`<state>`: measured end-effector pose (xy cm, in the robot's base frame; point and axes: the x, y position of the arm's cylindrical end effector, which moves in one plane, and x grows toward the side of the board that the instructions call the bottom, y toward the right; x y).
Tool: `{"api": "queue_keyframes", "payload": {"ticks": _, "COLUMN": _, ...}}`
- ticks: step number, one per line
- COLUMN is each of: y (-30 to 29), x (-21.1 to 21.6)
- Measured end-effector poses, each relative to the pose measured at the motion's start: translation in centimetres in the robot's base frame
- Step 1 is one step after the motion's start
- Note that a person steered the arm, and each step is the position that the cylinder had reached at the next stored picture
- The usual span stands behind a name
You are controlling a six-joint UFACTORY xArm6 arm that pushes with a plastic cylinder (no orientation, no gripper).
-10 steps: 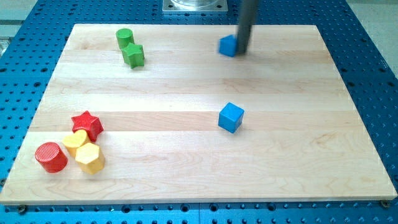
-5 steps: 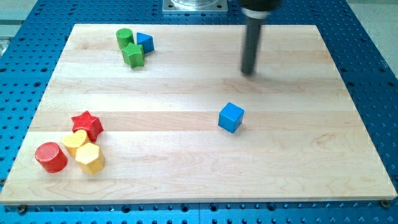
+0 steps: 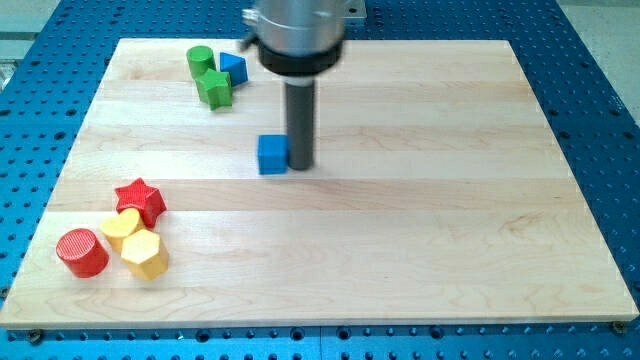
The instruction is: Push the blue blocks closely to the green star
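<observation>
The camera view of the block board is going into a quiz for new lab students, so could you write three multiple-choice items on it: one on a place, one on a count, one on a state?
1. Where is my tip relative to the blue cube?
A. Right beside it, on the view's right
B. Far off at the view's bottom
C. On top of the red star

2. How many blue blocks are on the wooden board?
A. One
B. Two
C. Four

3. How does the small blue block stand to the green star?
A. Across the board from it
B. Stacked on it
C. Close beside it, at the view's upper right

Answers: 1 A, the rod's end sits against the cube's right side. 2 B, one cube mid-board and one block by the green pieces. 3 C, it sits next to the star and the green cylinder.
</observation>
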<state>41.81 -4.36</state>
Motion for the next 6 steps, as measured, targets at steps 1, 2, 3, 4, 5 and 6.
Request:
{"api": "queue_keyframes", "payload": {"ticks": 1, "y": -2.1, "x": -2.0}}
{"api": "queue_keyframes", "payload": {"ticks": 2, "y": 2.8, "x": 2.2}}
{"api": "queue_keyframes", "payload": {"ticks": 3, "y": -3.0, "x": 1.2}}
{"api": "queue_keyframes", "payload": {"ticks": 4, "y": -9.8, "x": -0.4}}
{"api": "queue_keyframes", "payload": {"ticks": 5, "y": -10.9, "x": 1.0}}
{"api": "queue_keyframes", "payload": {"ticks": 6, "y": -13.5, "x": -0.7}}
